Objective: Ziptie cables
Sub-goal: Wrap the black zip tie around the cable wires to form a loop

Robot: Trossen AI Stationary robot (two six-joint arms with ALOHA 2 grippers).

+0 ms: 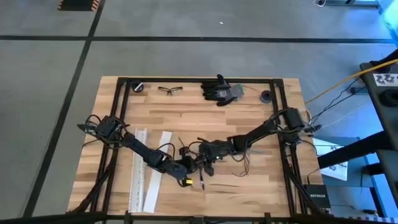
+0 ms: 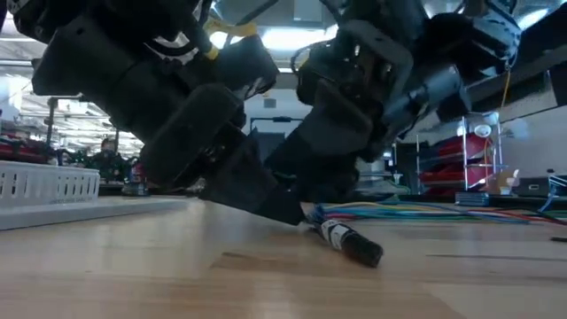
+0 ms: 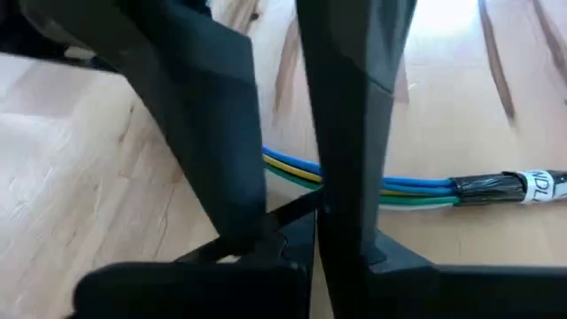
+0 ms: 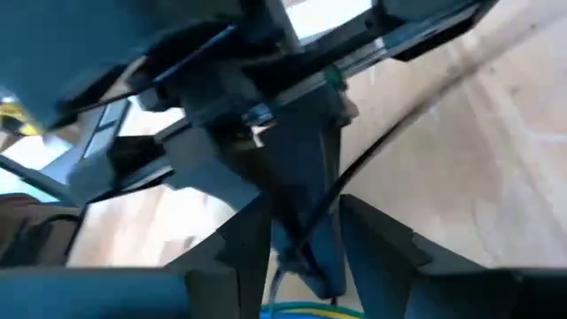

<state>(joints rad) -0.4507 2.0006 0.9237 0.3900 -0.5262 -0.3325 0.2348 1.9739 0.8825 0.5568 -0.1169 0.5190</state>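
Cables [image 3: 390, 188] lying flat on the wooden worktop [image 1: 261, 180] near its middle, left claw [image 3: 306, 217] lowered over them with fingers nearly shut on a thin dark strip, the bundle beyond their tips, right claw [image 4: 306, 239] meeting it from opposite, fingers narrowly spread around a thin dark strand.

Cables [image 1: 214, 158]: one loose bundle of thin wires, blue, yellow, green and dark strands side by side. Lying flat on the wooden tabletop, centre, towards the near edge. One end bound in black wrap with a white label; right-hand ends splay apart.
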